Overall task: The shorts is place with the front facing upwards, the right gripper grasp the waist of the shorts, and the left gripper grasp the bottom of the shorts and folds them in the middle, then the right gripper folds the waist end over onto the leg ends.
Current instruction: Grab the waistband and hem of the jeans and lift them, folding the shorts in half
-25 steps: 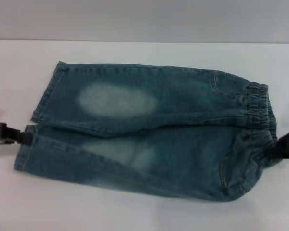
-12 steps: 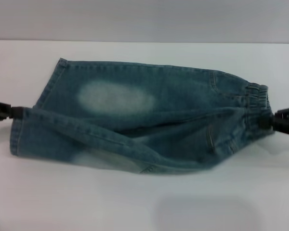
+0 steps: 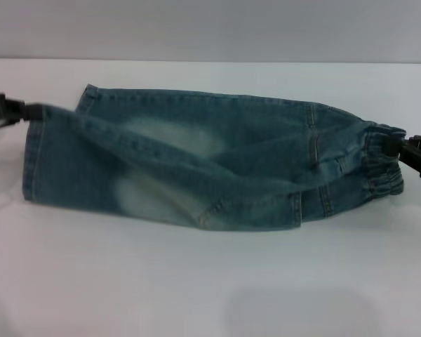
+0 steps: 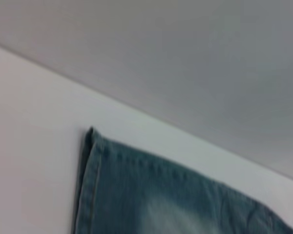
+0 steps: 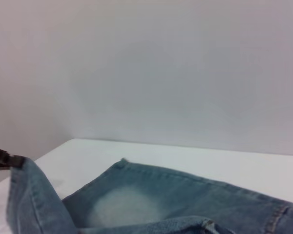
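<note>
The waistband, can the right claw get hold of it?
Probably yes: in the head view the right gripper already sits at the waistband of the shorts, apparently pinching it, with nothing in between.

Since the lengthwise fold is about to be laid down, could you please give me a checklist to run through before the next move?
1. Left end effector grips the hem corner of the near leg: ok, the corner is lifted off the table.
2. Right end effector holds the waistband: ok, pinched at the elastic.
3. The shorts near leg is carried over the far leg: ok, partly covering it.
4. Near hem lined up with far hem: not ok, the far hem corner still shows uncovered.
5. Cloth free of bunching: not ok, creases run along the fold.
</note>
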### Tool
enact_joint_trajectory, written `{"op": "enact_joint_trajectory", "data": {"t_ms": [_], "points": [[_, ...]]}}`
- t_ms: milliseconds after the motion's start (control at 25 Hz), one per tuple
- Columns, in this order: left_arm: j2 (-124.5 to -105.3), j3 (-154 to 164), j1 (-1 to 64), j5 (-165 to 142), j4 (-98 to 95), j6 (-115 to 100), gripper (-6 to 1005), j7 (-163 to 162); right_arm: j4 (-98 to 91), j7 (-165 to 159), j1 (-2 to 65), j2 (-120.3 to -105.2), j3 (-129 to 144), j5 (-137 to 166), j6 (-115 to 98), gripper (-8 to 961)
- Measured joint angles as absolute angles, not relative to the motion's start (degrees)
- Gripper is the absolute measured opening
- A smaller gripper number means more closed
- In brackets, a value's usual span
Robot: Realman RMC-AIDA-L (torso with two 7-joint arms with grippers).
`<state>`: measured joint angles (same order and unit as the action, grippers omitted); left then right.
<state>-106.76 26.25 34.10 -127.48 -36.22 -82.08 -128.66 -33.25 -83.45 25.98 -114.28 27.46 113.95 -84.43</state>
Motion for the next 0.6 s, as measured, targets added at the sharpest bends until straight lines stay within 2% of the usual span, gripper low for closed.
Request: {"op": "enact_joint_trajectory", "data": {"t_ms": [280, 600], "points": [[-107.68, 26.69, 34.74, -122.78, -36.21, -77.38, 141, -126.01, -32.44, -79.51, 25.77, -117.07, 24.77, 111.69, -80.55, 6], [-109.53, 26.81, 35.68, -121.82, -36.36, -71.04, 148, -121.65, -29.49, -77.44, 25.77, -117.53, 24.49, 109.12, -77.29, 7]]}}
